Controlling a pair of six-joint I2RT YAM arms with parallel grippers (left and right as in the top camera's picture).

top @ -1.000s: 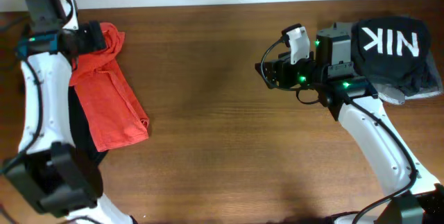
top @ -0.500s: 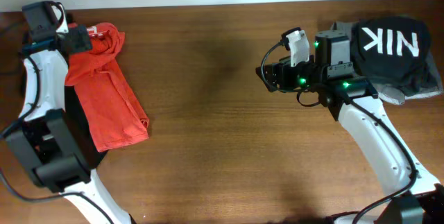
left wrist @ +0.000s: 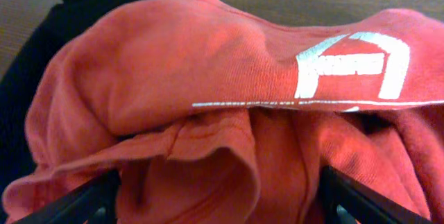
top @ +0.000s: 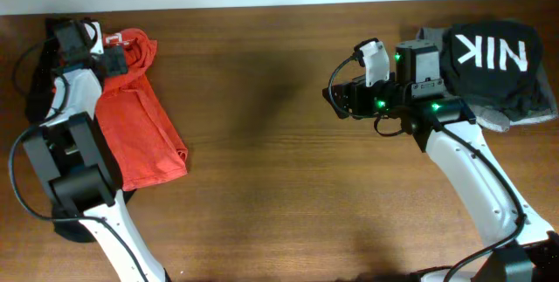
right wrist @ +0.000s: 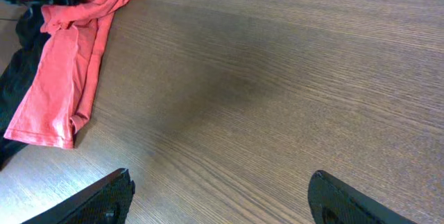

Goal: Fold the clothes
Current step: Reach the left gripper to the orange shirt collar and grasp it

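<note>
Left claw (left wrist: 220,200): wide open, fingers astride the bunched top end of the shirt (top: 140,134), cloth lying between them but nothing pinched yet.
Right claw (right wrist: 225,200): wide open and empty, hovering over bare table (top: 262,160), well apart from the shirt.
Risk, lump grab: the folds under the left claw are stacked, so closing here would likely catch several layers at once and the shirt would lift as a wad rather than spread.
Risk, wrong cloth: a black cloth (left wrist: 35,64) lies just under and beside the shirt – a deep pinch could take it too.
Risk, lone arm: with the right claw so far off, one-handed pulling may only drag the heap.
Shirt, place: far left of the table, near the back corner.
Shirt, look: orange-red, soft, crumpled into a long strip – white print showing on top, lower end flatter.
</note>
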